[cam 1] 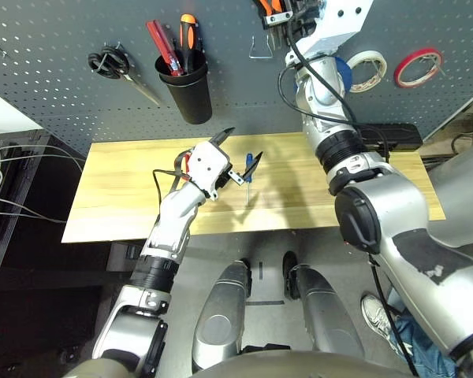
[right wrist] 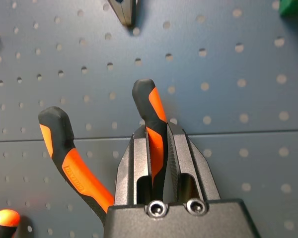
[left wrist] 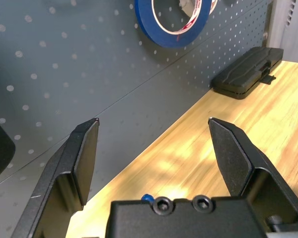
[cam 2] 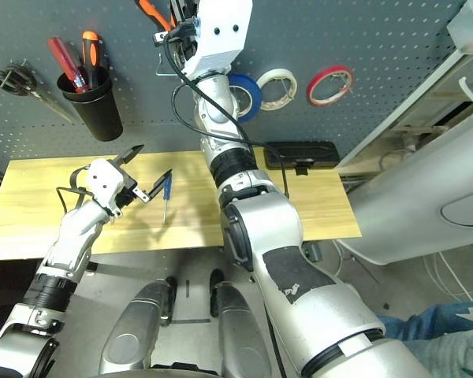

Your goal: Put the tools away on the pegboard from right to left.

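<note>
Right gripper (right wrist: 158, 148) clamps pliers (right wrist: 77, 171) — against pegboard (right wrist: 248, 74)

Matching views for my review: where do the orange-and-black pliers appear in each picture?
Left eye: pliers at the top edge, right of centre, by the right gripper.
Right eye: pliers at the top edge, left of centre.
Left wrist: not in it.
Right wrist: pliers, one handle clamped between the jaws.
Shared landmark: pegboard.

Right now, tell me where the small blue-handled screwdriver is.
The screwdriver lies on the wooden table, near the middle, just to the right of the open left claw in the left eye view and below the pegboard.
</note>
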### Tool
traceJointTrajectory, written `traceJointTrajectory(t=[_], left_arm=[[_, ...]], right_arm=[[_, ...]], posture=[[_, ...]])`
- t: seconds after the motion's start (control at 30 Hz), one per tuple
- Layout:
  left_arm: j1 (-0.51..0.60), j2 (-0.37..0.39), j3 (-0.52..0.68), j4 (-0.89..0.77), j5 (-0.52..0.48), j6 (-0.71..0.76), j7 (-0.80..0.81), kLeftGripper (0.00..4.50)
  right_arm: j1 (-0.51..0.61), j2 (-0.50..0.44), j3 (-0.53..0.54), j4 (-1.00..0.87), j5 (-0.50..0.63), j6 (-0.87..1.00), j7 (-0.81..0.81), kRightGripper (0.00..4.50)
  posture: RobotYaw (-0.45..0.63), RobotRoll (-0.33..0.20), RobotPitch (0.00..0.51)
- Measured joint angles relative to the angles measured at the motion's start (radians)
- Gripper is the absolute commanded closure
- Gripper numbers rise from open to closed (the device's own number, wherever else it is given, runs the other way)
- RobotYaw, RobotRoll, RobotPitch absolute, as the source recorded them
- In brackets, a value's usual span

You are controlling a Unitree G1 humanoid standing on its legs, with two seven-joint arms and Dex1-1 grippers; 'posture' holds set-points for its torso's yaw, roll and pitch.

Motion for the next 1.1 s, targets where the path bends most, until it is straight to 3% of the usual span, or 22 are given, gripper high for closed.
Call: traceJointTrajectory(t=[0.43,1.1], left_arm=[[0.041,0.013,0.003,-0.057,0.0,0.032,0.019,0.0],[0.067,0.009,0.002,-0.063,0.0,0.045,0.031,0.0]], right_arm=[[-0.044,0.02,-0.017,0.007,0.018,-0.01,0.004,4.23],[-0.022,0.024,-0.007,0.006,0.006,-0.011,0.003,4.23]], posture=[[0.3,0.0,0.303],[0.3,0.0,0.324]])
